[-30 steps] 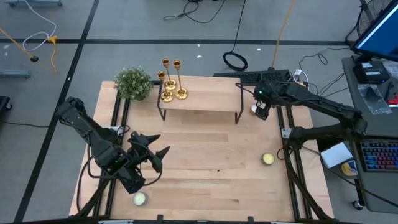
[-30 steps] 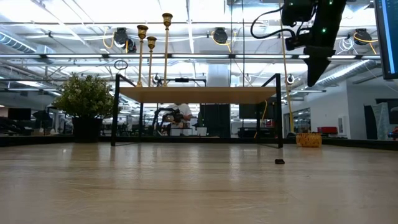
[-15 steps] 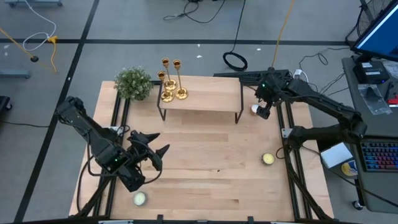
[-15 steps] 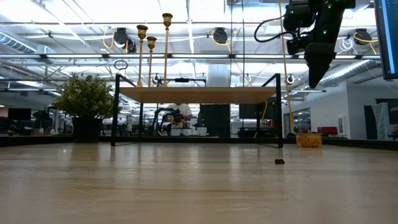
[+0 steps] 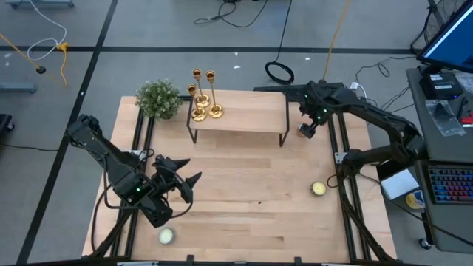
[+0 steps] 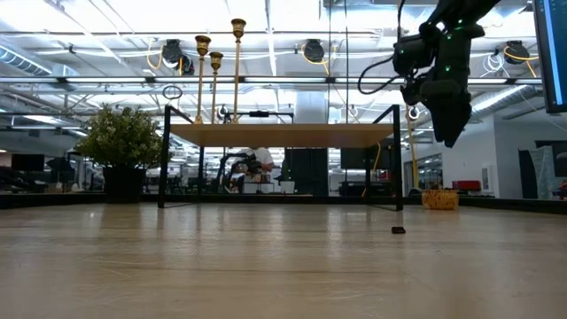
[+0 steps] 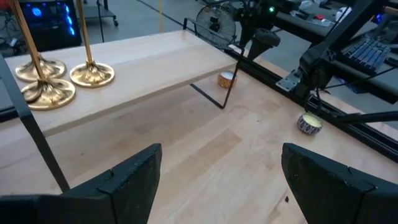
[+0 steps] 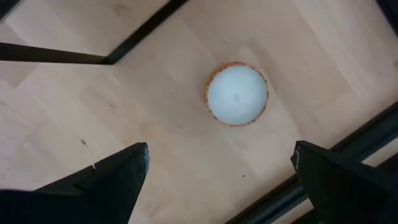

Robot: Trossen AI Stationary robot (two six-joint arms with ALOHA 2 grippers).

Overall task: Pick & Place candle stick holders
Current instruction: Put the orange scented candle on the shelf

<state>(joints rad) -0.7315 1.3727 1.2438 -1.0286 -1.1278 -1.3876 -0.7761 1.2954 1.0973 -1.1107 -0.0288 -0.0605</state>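
Wooden table (image 5: 244,192) carries a raised shelf (image 5: 244,118), and the three candle stick holders (image 5: 201,102) stand at its plant-side end, well apart from the right gripper (image 5: 306,130), spread empty above a candle (image 8: 237,95). Left gripper (image 5: 183,185) waits open.

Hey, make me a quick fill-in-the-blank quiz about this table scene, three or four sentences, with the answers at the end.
1. The number of gold candle stick holders standing on the raised shelf is ____.
2. The small green plant sits beside the shelf's ____ end in the high view.
3. The right gripper hangs directly above a round white ____.
4. The left gripper has its fingers ____ and holds nothing.

Missing words: three; left; candle; open
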